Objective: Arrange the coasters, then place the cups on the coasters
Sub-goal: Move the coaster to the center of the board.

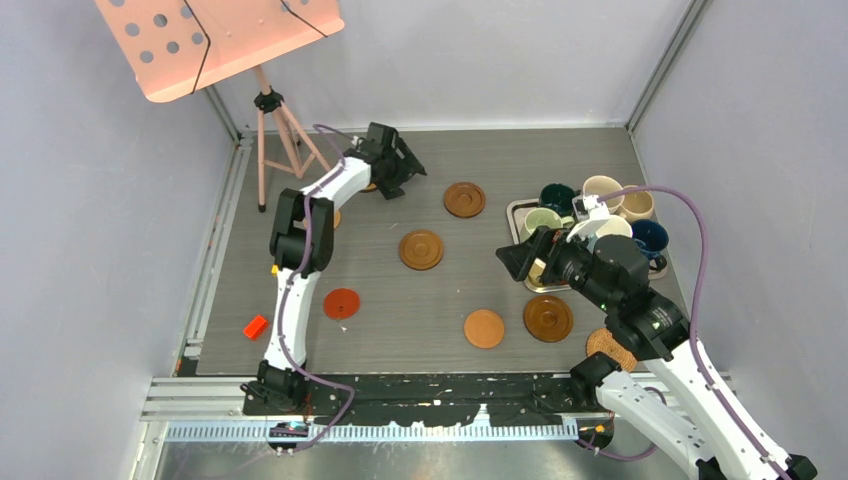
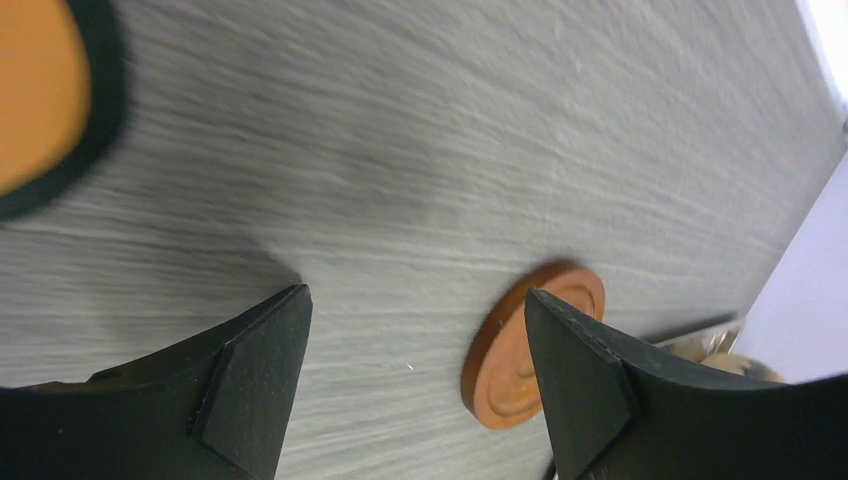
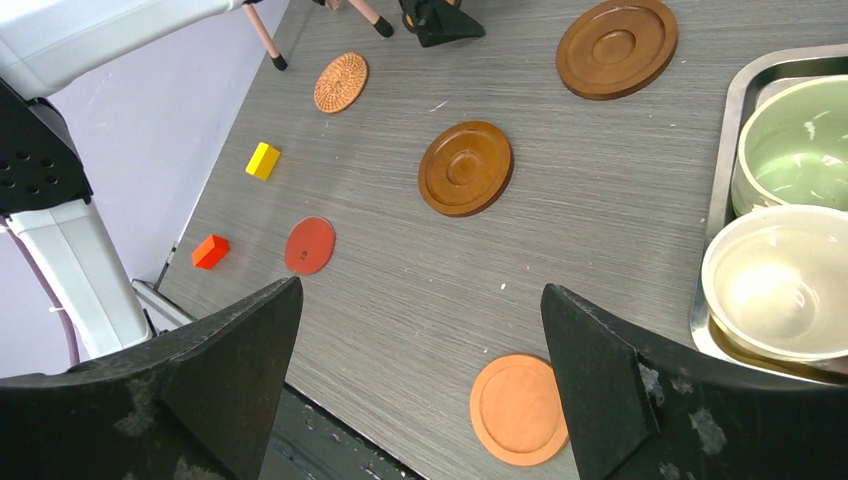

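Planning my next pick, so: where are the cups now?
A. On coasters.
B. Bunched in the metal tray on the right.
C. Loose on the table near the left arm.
B: the cups stand together in the metal tray, and the coasters in view lie bare.

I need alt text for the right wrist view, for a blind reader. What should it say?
The open right gripper hangs over a grey table with two brown coasters, an orange coaster, a red coaster and a wicker coaster. At the picture's right, a tray holds a green cup and a cream cup; at its left lie a yellow block and an orange block.
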`<state>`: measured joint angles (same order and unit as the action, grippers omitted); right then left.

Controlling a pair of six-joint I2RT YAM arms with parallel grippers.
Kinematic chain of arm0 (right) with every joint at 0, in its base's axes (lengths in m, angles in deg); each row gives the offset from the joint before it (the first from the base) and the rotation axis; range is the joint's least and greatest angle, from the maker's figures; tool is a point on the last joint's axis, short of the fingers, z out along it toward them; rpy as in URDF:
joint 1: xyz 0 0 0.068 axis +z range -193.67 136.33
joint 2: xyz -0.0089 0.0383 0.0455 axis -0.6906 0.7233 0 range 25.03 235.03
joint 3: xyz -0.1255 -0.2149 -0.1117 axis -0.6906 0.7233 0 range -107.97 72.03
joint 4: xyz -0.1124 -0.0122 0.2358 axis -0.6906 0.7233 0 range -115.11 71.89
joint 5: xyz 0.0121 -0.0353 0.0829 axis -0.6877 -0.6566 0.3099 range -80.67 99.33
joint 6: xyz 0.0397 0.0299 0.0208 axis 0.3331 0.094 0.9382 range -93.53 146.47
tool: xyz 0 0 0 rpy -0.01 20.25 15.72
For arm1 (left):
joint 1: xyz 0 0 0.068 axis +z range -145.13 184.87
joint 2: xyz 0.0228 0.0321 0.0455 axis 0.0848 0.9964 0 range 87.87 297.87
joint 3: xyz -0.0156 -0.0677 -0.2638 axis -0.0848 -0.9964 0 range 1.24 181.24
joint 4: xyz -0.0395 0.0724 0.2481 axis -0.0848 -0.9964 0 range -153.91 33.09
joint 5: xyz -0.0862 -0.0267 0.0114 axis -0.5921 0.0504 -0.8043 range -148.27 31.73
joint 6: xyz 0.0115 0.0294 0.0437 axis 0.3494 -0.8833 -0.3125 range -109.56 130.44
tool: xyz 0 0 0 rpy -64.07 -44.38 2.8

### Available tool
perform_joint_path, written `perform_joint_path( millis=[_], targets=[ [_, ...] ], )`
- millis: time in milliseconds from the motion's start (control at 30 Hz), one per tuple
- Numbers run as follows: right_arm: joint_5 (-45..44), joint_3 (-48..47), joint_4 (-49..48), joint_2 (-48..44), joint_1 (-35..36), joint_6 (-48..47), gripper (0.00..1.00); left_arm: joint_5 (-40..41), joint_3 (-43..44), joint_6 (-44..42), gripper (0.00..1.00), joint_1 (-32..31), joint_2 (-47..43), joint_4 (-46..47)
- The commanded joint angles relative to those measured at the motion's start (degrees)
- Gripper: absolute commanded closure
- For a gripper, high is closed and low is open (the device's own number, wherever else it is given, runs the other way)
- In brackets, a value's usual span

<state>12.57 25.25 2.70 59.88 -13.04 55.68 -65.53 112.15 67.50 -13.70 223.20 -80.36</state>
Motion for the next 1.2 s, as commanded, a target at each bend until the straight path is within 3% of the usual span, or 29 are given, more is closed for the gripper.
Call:
perform_joint_path(
  millis=[0,267,400,800,1167],
  targets=[
    [-0.89,-0.49,-0.11,-1.52,0.13,0.14,0.03,-0.37,-0.19,-0.28,0.20,-1.02,-2.17,1.08],
    [-1.01,0.17,-0.48,-2.25,0.09,0.62,0.03,5.14,-0.73,0.71,0.29,2.98,-3.36,10.54],
    [-1.80,-0.05,-0.50,-2.41,0.13,0.45,0.03,9.63,2.29,1.10,0.33,5.56,-0.63,7.41],
    [-2.44,-0.98,-1.09,0.16,0.13,-0.51,0.03,11.52,5.06,2.92,0.35,9.80,3.19,8.37],
    [-0.71,-1.31,-3.31,1.51,0.13,0.52,0.03,9.06,3.98,7.38,0.36,8.42,2.48,1.29]
  ],
)
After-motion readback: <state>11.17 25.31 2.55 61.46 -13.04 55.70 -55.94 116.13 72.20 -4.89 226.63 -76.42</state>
